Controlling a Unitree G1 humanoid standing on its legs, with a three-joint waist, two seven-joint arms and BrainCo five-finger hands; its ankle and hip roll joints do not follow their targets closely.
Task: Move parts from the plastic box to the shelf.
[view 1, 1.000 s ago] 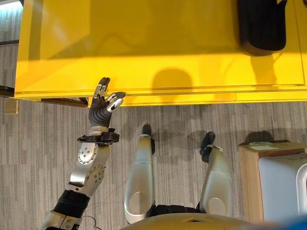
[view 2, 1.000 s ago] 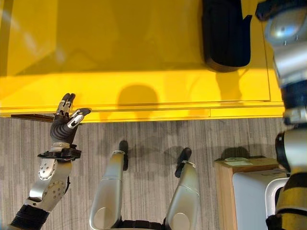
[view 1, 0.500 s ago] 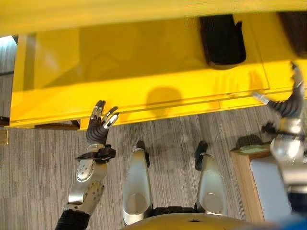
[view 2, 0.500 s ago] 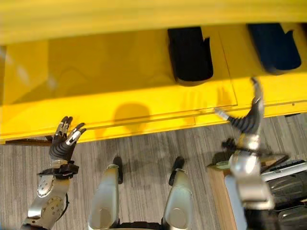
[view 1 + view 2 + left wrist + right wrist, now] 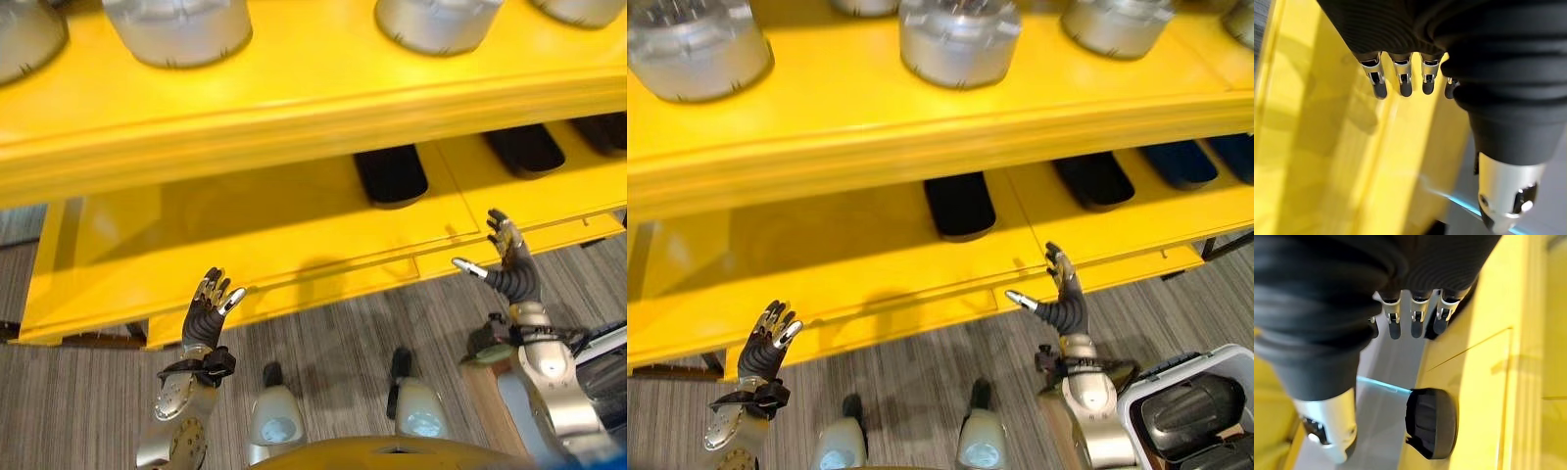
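A yellow shelf (image 5: 294,98) stands before me. Its upper level carries several round silver parts (image 5: 958,39), and its lower level (image 5: 245,225) holds black parts (image 5: 390,174). One black part (image 5: 1431,423) also shows past my right hand's fingers (image 5: 1415,318). My left hand (image 5: 208,308) is raised in front of the lower level's front edge, open and empty, with its fingers (image 5: 1403,81) straight. My right hand (image 5: 509,269) is up by that same edge further right, open and empty. At the lower right a white plastic box (image 5: 1185,367) holds a dark part (image 5: 1195,411).
The plastic box rests on a wooden stand (image 5: 478,377) beside my right arm. Grey carpet floor (image 5: 333,328) lies between me and the shelf. The left stretch of the lower level has bare yellow surface (image 5: 774,255).
The camera has tilted up, bringing the upper level with silver parts into view. My right hand has moved across in front of the lower level. My left hand stays raised and open.
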